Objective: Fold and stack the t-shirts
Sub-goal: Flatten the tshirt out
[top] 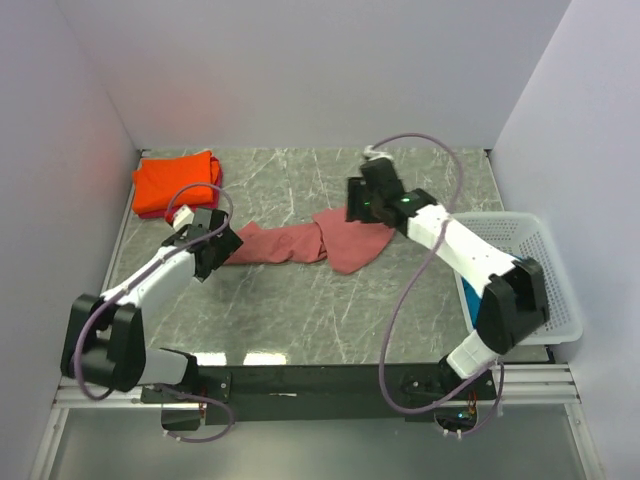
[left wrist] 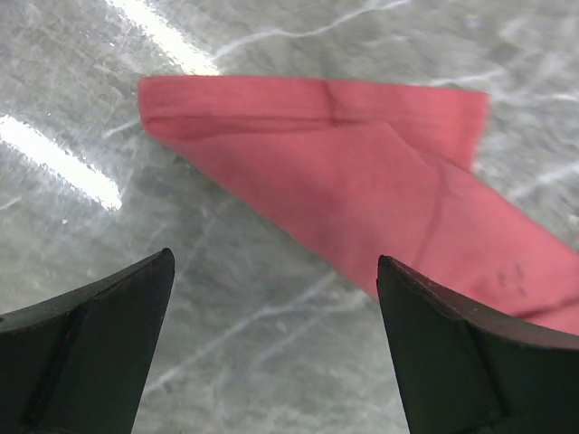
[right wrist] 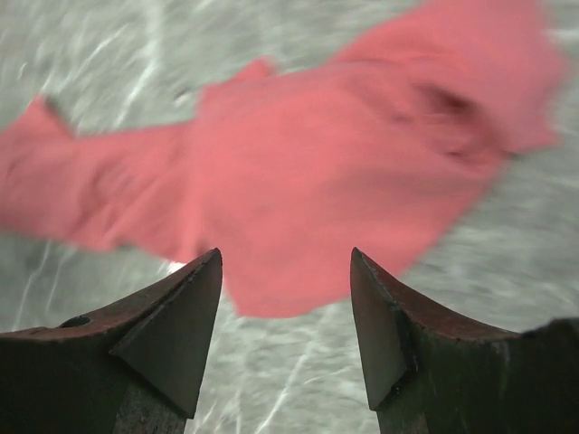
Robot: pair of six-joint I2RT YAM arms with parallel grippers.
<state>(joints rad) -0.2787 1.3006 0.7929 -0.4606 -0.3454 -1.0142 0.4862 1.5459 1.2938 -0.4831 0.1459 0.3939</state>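
Observation:
A dusty brick-red t-shirt (top: pixel 310 243) lies stretched and crumpled across the middle of the table; it shows in the left wrist view (left wrist: pixel 362 190) and the right wrist view (right wrist: pixel 326 172). My left gripper (top: pixel 222 240) is open and empty over bare table by the shirt's left end. My right gripper (top: pixel 358 205) is open and empty above the shirt's far right part. A folded bright orange t-shirt (top: pixel 176 180) lies at the far left corner on a pink-red one (top: pixel 150 212), of which only an edge shows. A strip of teal-blue (top: pixel 466 302) shows in the basket.
A white plastic lattice basket (top: pixel 545 262) stands at the table's right edge beside my right arm. White walls enclose the table on the left, back and right. A purple cable loops over my right arm.

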